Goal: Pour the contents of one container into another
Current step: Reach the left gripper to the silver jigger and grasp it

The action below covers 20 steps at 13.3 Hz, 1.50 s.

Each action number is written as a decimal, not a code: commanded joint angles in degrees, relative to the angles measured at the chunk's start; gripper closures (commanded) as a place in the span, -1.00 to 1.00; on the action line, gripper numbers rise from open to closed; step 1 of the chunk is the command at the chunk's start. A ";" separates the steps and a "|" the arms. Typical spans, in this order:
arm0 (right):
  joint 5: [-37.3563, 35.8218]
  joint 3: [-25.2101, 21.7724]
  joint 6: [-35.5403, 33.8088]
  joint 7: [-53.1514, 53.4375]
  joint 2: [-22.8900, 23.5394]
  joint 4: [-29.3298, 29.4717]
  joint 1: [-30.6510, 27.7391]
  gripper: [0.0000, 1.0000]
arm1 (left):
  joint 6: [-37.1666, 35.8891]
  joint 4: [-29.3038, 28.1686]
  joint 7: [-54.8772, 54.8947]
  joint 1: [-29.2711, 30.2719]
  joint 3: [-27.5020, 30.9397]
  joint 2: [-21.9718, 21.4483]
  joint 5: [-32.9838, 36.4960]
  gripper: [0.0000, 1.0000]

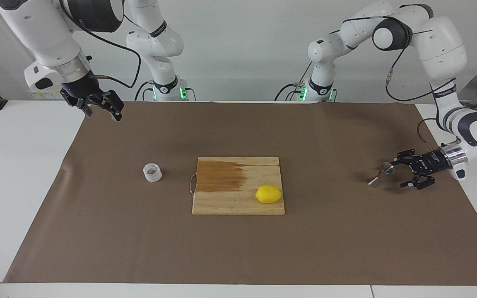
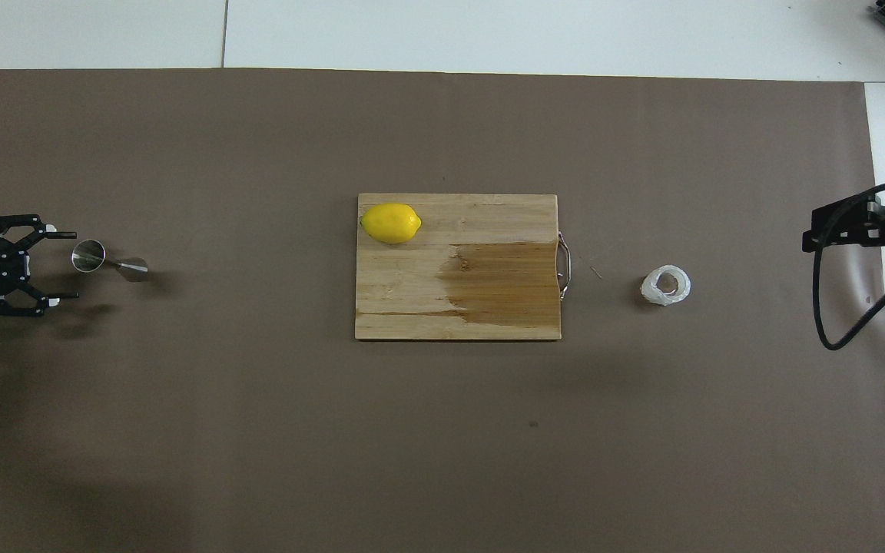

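The translucent plastic cup (image 1: pixel 152 172) with brownish contents stands on the brown paper toward the right arm's end; it also shows in the overhead view (image 2: pixel 666 285). The steel jigger (image 1: pixel 380 174) stands on the paper toward the left arm's end, also in the overhead view (image 2: pixel 108 263). My left gripper (image 1: pixel 399 174) is low and open, lying sideways beside the jigger, its fingertips level with the jigger's upper rim; it also shows in the overhead view (image 2: pixel 62 263). My right gripper (image 1: pixel 102 112) is open and empty, raised over the paper's edge, well apart from the cup; it also shows in the overhead view (image 2: pixel 819 229).
A wooden cutting board (image 1: pixel 230 203) with a dark wet patch and a metal handle lies mid-table between cup and jigger. A yellow lemon (image 1: pixel 268 194) lies on its corner. Brown paper (image 1: pixel 238 256) covers the white table.
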 commanded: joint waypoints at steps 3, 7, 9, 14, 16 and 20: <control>1.23 0.17 -0.58 -0.97 -0.36 0.08 -0.62 -1.00 | 5.47 -7.45 1.49 -0.33 -0.46 -3.86 -4.41 -1.00; 1.23 0.17 -0.58 -0.97 -0.27 0.08 -0.62 -1.00 | 5.82 -10.35 1.32 -1.48 -0.46 -4.74 -6.96 -1.00; 1.23 0.17 -0.58 -0.97 -0.36 0.08 -0.62 -1.00 | 5.82 -12.54 1.32 -1.91 -0.55 -5.52 -9.06 -1.00; 1.23 0.17 -0.58 -0.97 -0.27 0.08 -0.62 -1.00 | 6.35 -15.18 0.62 -2.27 -0.46 -6.23 -11.44 -1.00; 1.23 0.17 -0.58 -0.97 -0.27 0.08 -0.62 -1.00 | 6.61 -16.24 0.53 -2.36 -0.46 -6.58 -13.72 -1.00; 1.23 0.17 -0.58 -0.97 -0.27 0.08 -0.62 -1.00 | 6.44 -16.33 -0.52 -2.89 -0.46 -6.67 -15.22 -1.00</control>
